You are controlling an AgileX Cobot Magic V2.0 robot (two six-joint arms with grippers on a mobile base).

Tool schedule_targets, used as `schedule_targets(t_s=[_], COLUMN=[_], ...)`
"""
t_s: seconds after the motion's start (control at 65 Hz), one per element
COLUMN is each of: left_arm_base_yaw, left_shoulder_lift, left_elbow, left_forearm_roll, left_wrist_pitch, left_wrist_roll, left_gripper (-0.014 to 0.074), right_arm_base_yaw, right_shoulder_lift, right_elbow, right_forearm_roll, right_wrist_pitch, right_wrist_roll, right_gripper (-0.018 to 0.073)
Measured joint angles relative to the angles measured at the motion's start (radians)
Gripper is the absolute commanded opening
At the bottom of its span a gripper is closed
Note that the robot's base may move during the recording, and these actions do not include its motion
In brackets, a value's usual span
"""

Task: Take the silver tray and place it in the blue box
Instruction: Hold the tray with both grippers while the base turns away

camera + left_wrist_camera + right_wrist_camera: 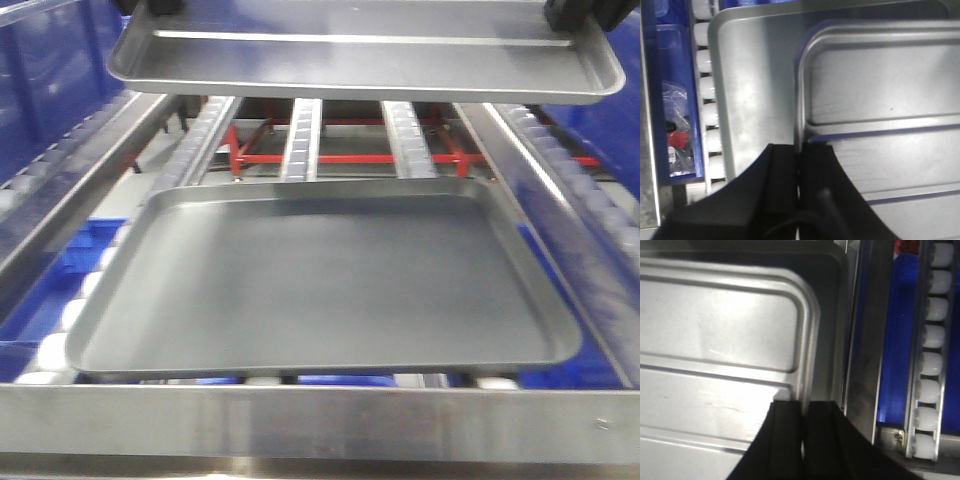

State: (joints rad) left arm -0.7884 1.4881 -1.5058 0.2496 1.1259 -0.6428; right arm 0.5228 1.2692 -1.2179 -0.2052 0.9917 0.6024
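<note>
Silver tray point(360, 60) is held level in the air, just above and behind the grey tray point(320, 280), which lies flat on the roller tracks point(932, 365). Its left short rim is clamped between the black fingers of the left gripper point(799, 150), and its right short rim is pinched in the same way by the right gripper point(804, 407). Two long ridges are seen along its floor in both wrist views. Part of the grey tray is seen under it in those views. A clear bag point(677, 130) with something red in it is seen in a blue bin below the left rollers.
</note>
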Motion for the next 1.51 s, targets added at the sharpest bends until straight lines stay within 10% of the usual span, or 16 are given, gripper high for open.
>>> schedule_targets(t_s=[1.508], left_arm_base_yaw=[0.000], left_shoulder_lift=[0.000], left_elbow=[0.000], left_forearm_roll=[0.001], left_wrist_pitch=[0.000], left_wrist_roll=[0.000], left_gripper=[-0.0097], right_arm_base_yaw=[0.000], right_shoulder_lift=[0.000], right_elbow=[0.000], right_forearm_roll=[0.000], right_wrist_pitch=[0.000], right_wrist_roll=[0.002], right_gripper=[0.0057])
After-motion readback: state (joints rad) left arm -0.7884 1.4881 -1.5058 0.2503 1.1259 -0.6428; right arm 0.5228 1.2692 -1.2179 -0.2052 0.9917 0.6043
